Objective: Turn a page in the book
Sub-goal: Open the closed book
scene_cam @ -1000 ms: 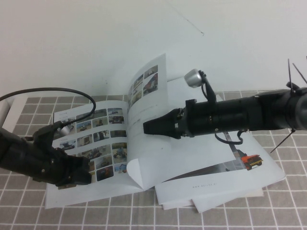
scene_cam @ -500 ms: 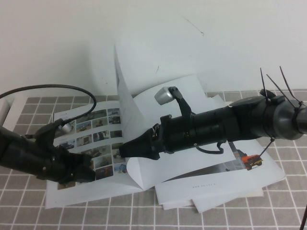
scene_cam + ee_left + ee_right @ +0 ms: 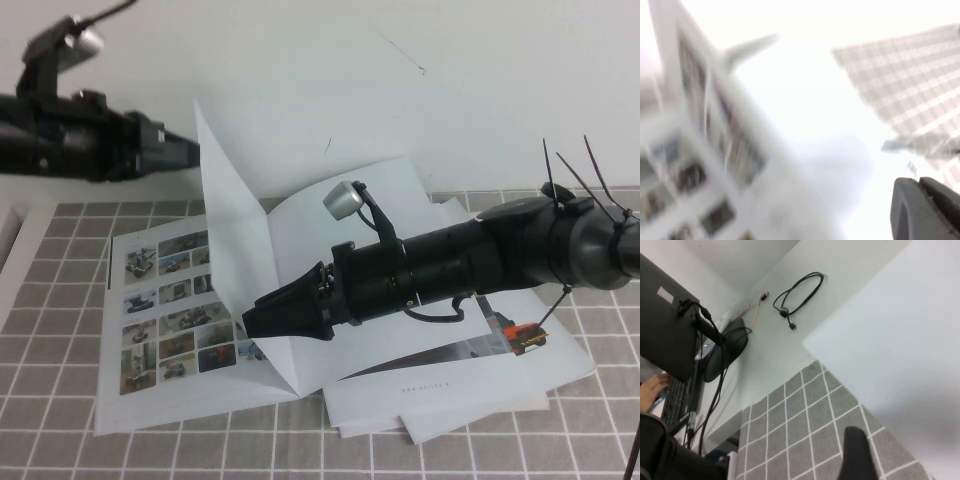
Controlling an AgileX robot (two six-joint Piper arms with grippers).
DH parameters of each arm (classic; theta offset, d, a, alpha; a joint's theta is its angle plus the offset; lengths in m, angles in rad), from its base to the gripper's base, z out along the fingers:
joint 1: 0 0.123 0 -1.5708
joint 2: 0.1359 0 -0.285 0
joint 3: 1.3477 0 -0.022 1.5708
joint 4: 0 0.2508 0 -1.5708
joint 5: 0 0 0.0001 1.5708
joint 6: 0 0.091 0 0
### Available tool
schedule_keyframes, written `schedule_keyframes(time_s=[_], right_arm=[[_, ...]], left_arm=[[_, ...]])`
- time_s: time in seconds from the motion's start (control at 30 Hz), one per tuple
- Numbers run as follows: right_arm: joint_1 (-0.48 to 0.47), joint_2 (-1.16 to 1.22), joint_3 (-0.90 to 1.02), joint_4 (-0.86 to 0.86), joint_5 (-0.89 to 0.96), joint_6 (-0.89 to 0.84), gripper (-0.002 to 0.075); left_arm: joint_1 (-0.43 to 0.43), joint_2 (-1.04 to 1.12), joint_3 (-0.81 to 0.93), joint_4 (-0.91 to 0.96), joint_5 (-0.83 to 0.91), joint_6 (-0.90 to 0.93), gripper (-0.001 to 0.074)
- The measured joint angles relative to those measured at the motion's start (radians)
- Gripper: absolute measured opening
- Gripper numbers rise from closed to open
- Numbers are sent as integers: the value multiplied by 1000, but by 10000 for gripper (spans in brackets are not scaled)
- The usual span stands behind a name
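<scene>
The left gripper has lifted off the photo-grid leaf it was pressing 0.5 s ago and now hangs high at the far left, its fingers apparently closed on nothing. The right gripper, jaws open with nothing pinched, has pushed further left under the page. That page now stands nearly upright at the spine of the book, so the turn looks about half done and unsupported from the left.

Raised overview; two close wrist views
</scene>
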Motion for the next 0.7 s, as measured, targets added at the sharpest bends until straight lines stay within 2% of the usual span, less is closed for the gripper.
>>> schedule_keyframes(time_s=[0.23,0.4,0.57,0.7], right_arm=[[0,0,0,-2,14,4,434],[0,0,0,-8,17,4,413],[0,-22,-13,-59,18,-2,265],[0,-59,-28,-147,22,-2,101]], left_arm=[[0,-31,-136,-2,-2,-24,-4],[0,8,-143,185,33,-100,-4],[0,117,-57,435,-1,-235,-4],[0,202,40,431,-37,-240,-4]])
